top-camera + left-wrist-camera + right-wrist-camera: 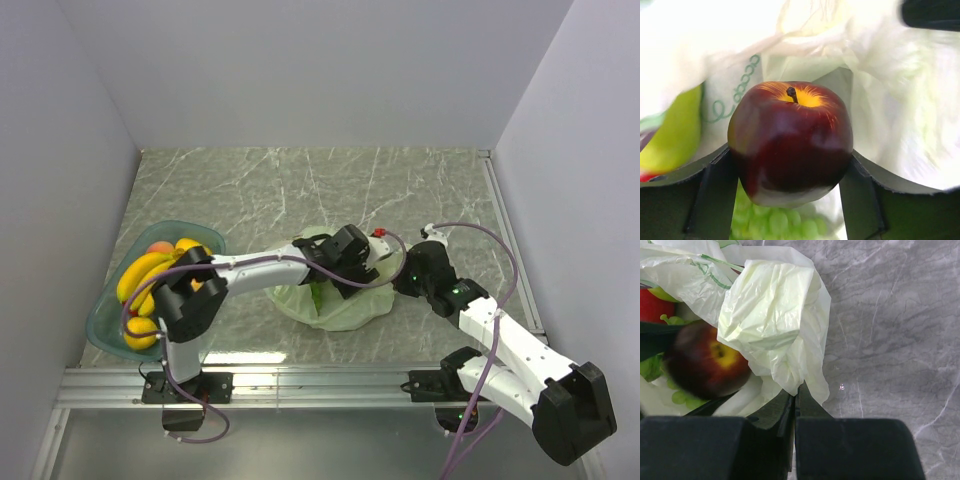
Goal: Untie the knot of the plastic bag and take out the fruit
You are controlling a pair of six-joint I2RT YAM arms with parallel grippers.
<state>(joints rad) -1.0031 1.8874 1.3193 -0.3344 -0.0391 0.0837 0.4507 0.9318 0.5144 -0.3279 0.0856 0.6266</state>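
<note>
our left pincer (788,192) is clamped on the apple (790,142), just above the open bag (345,308) in the middle of the surface (300,190). at the bag's three o'clock, our right pincer (795,405) pinches its crinkled edge, jaws closed tight. grapes (775,222) lie under the apple; bananas (140,275) sit in the tray (100,320) at nine o'clock.

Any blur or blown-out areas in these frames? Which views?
Left wrist: apple sharp, plastic bag behind it washed out to near white and smeared at right. Right wrist: the apple is blurred, bag and marble table crisp. Top external: even light, bright glare strip along the table's near edge.
</note>
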